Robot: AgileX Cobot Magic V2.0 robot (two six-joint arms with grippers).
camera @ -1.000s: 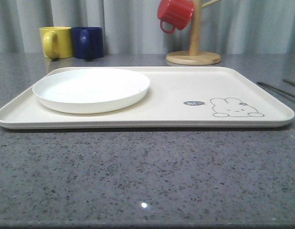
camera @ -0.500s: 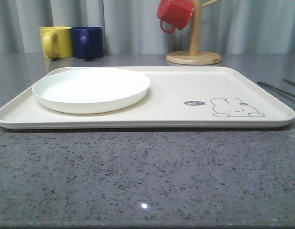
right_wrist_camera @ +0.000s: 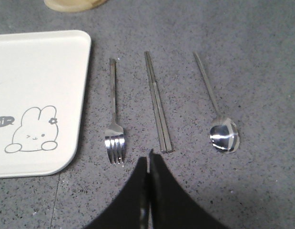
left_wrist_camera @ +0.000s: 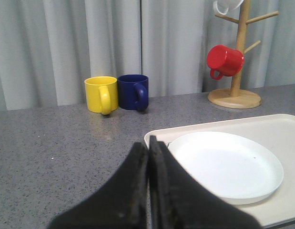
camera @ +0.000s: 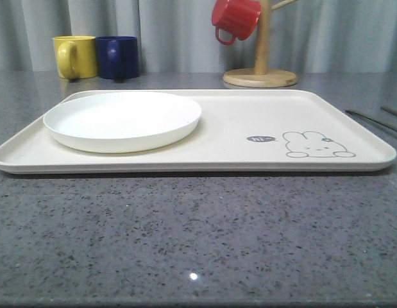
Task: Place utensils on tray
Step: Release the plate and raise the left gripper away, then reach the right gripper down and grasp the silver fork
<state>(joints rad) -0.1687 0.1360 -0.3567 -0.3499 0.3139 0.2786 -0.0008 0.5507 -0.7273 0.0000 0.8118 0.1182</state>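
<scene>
The cream tray [camera: 249, 115] with its rabbit drawing lies across the grey counter, and the white plate [camera: 121, 119] rests on its left half. On the counter to the right of the tray [right_wrist_camera: 37, 71] lie the fork [right_wrist_camera: 114, 119], the pair of chopsticks [right_wrist_camera: 157, 102] and the spoon [right_wrist_camera: 218, 119], side by side and parallel. My right gripper [right_wrist_camera: 149, 160] is shut and empty, hovering just short of the chopsticks' near end. Shut and empty as well, my left gripper [left_wrist_camera: 148, 145] is held up in front of the tray, well short of the plate [left_wrist_camera: 223, 164].
A yellow mug [camera: 75, 56] and a blue mug [camera: 117, 56] stand behind the tray at the back left. A wooden mug tree [camera: 261, 70] with a red mug [camera: 235, 19] hanging on it stands at the back right. A grey curtain closes off the rear.
</scene>
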